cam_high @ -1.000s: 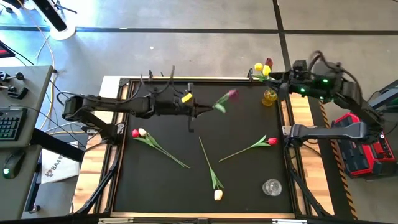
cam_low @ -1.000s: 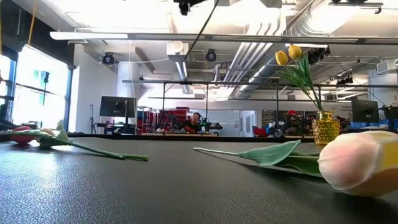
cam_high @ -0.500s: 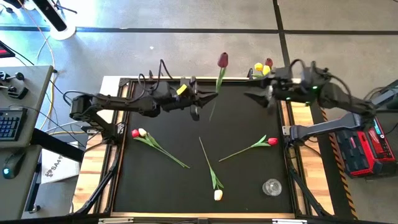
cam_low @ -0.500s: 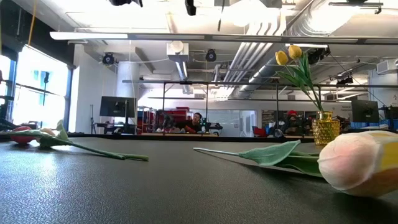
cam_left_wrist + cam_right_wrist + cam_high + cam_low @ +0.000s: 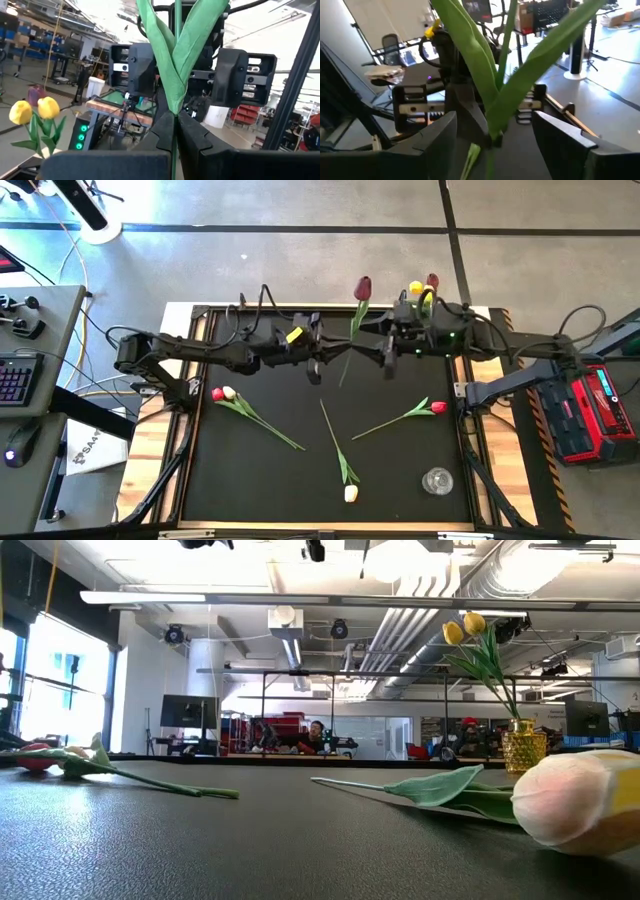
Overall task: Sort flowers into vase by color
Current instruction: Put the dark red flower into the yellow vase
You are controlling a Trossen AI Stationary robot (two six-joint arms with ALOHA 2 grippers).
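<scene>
My left gripper [image 5: 335, 350] is shut on a tulip [image 5: 352, 330] with a dark maroon head [image 5: 362, 285], held up above the table's far middle. My right gripper [image 5: 372, 348] is open right beside it. In the right wrist view its fingers [image 5: 435, 137] stand on either side of the stem and leaves [image 5: 495, 85] without touching them. An amber vase [image 5: 523, 745] at the far right holds yellow tulips [image 5: 418, 288] and a maroon one [image 5: 431, 281]. A red and a cream tulip [image 5: 222, 393], a cream tulip [image 5: 350, 493] and a red tulip [image 5: 438, 407] lie flat on the mat. My left gripper [image 5: 175, 137] pinches the tulip's stem [image 5: 174, 122] between its two fingers, just below where the two leaves part. The fingers come level from the table's left, across the stem. The tulip is lifted clear and stands roughly upright, head up.
A clear glass vase [image 5: 437, 480] stands near the table's near right corner. The black mat [image 5: 260, 480] has a raised frame around it. In the low view the cream tulip's head [image 5: 580, 795] lies close to the camera. People and equipment show in the room behind.
My left gripper has moved a little toward the right and turned, swinging the held tulip from lying level to upright with its head raised. My right gripper has come from the amber vase toward the table's left, up to the held tulip's stem.
</scene>
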